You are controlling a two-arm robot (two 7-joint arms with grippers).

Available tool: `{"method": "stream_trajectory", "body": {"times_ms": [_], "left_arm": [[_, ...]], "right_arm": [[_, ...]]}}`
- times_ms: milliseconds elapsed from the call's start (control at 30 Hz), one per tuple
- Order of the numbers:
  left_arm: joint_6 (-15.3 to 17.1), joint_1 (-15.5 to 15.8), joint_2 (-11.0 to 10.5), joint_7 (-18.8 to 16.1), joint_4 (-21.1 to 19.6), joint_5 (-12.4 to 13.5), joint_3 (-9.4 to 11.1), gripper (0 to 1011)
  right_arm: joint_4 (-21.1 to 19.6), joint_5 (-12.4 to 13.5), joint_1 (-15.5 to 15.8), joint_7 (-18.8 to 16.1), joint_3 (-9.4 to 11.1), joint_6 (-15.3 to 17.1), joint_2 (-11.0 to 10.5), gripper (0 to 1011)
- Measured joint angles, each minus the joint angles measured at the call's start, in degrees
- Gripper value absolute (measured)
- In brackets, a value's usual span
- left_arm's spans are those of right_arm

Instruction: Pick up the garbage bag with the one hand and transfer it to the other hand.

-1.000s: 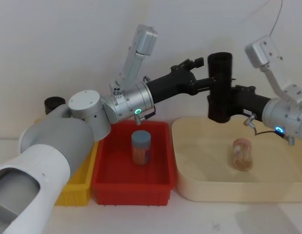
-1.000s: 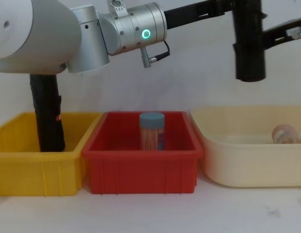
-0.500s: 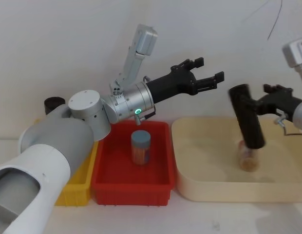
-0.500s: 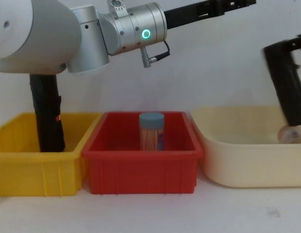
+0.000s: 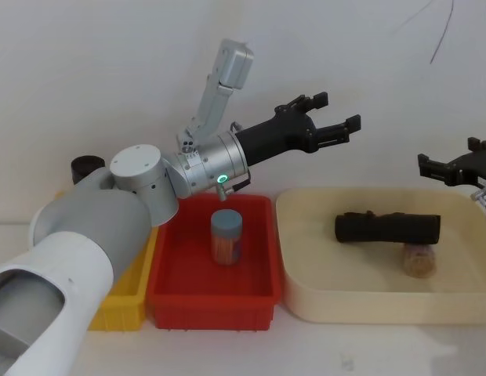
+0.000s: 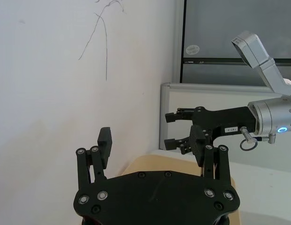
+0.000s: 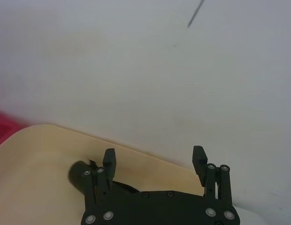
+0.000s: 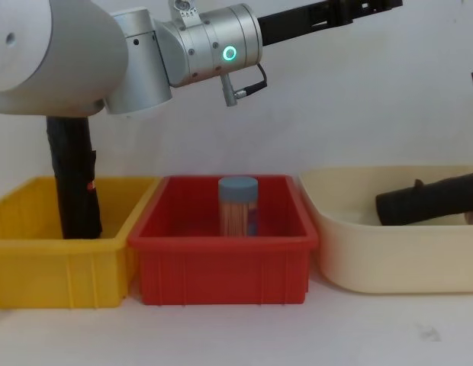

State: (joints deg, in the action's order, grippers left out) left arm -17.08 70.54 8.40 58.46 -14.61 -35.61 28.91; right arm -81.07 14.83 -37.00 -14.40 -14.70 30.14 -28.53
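Here, the garbage bag (image 5: pixel 387 228), a matte black roll, lies on its side inside the cream tray (image 5: pixel 360 305), its right end resting on a small jar of toothpicks (image 5: pixel 419 261) lying beneath it, so the roll looks slightly propped. Neither arm holds it. The one hand (image 5: pixel 335 131), on the left arm with the green ring, is raised well above the bins with its jaws spread apart and nothing between them, pointing toward the right arm as if placed for an exchange in mid-air. The other hand (image 5: pixel 456 166), on the right arm, hangs above the tray's far right corner, jaws also apart and empty; its wrist camera looks down past the outside of the left finger at one end of the roll (image 7: pixel 80 178) in the tray below. Judging from this, the roll now sits in the tray rather than in a grip. A red bin (image 5: pixel 212 296) holds an upright blue-lidded jar (image 5: pixel 226 236); a yellow bin (image 8: pixel 38 259) holds a second black roll (image 8: pixel 72 183) standing upright, leaning on the wall
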Motion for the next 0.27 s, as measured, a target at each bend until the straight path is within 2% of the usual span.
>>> {"method": "stream_trajectory", "body": {"times_ms": [267], "left_arm": [[0.0, 0.0, 0.0, 0.0, 0.0, 0.0, 0.0, 1001]], "right_arm": [[-0.1, 0.0, 0.4, 0.6, 0.8, 0.2, -0.2, 1001]]}}
